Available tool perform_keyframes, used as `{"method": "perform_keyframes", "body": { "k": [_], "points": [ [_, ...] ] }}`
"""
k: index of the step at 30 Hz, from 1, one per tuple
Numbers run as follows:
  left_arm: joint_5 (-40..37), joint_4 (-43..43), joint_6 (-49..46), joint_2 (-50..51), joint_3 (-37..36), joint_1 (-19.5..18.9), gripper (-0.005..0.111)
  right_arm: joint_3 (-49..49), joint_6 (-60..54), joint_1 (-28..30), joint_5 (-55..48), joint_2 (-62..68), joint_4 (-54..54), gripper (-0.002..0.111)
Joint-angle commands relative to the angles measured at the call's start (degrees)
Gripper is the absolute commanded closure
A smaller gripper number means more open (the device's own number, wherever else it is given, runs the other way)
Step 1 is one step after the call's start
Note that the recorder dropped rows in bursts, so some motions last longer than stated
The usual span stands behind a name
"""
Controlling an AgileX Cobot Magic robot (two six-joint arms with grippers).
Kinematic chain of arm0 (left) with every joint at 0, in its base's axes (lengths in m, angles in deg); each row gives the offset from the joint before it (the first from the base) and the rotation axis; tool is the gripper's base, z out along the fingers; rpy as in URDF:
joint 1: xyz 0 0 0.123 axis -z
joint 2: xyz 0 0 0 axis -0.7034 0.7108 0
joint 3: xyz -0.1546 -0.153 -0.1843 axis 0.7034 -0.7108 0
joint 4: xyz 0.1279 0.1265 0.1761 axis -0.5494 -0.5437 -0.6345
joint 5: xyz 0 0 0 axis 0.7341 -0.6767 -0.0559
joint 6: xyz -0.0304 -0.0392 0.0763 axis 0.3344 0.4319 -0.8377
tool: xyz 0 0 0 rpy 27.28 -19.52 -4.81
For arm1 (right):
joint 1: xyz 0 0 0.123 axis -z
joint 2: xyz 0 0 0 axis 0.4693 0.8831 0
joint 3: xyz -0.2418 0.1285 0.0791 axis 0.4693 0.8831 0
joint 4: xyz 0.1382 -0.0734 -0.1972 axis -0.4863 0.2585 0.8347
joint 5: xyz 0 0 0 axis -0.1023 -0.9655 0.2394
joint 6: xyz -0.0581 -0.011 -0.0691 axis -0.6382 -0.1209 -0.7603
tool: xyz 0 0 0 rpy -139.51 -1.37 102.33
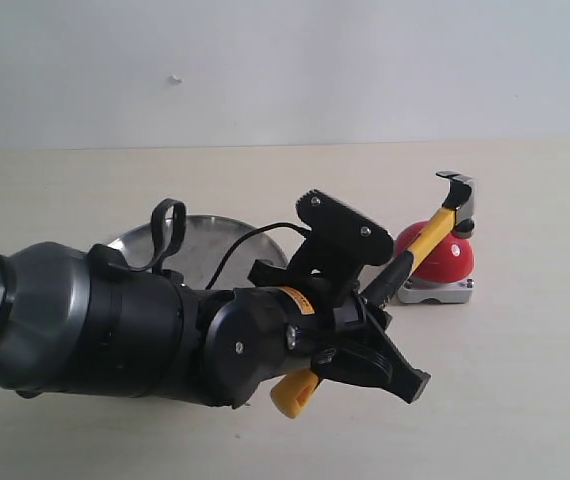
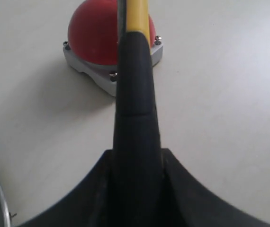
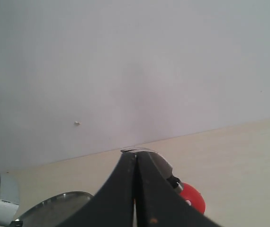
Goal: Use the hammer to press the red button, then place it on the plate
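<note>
The left gripper (image 1: pixel 385 338) is clamped around the black grip of the hammer (image 1: pixel 427 240), seen here over a pale table (image 1: pixel 525 400) in front of a plain white wall (image 1: pixel 285 60). In the exterior view the tool slants from its yellow end at 7 o'clock up to its dark head at 1 o'clock. The head hangs at the 12 o'clock side of the red button (image 1: pixel 435 258), with the yellow shaft crossing the glossy dome. Whether metal touches the dome cannot be told from these angles. The button sits on its square grey base at about 3 o'clock from the plate (image 1: pixel 205 238), well clear of it. The plate lies largely hidden behind the bulky left arm. The left wrist view looks straight along the handle to the red dome and catches a sliver of the plate's rim. The right gripper (image 3: pixel 136 158), seen only from its own wrist camera, has its two dark fingers pressed together on nothing and points towards the wall.
</note>
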Motion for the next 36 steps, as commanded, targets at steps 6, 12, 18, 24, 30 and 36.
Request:
{"method": "perform_keyframes", "body": {
  "k": [6, 12, 18, 24, 30, 36],
  "points": [
    [4.1, -0.2, -5.0, -1.0, 1.0, -0.7, 0.107, 0.3, 0.0, 0.1, -0.2, -0.3, 0.2, 0.108],
    [4.5, 2.2, -4.8, -1.0, 1.0, -2.9, 0.107, 0.3, 0.0, 0.1, -0.2, -0.3, 0.2, 0.108],
    [4.2, 2.4, -5.0, -1.0, 1.0, -3.0, 0.107, 0.3, 0.0, 0.1, -0.2, -0.3, 0.2, 0.108],
    [3.6, 2.4, -5.0, -7.6, 2.0, -2.7, 0.107, 0.3, 0.0, 0.1, -0.2, -0.3, 0.2, 0.108],
    [2.8, 2.4, -5.0, -15.2, 2.6, -2.7, 0.107, 0.3, 0.0, 0.1, -0.2, -0.3, 0.2, 0.108],
    [3.0, 2.4, -5.0, -15.2, 2.6, -2.7, 0.107, 0.3, 0.0, 0.1, -0.2, -0.3, 0.2, 0.108]
  ]
}}
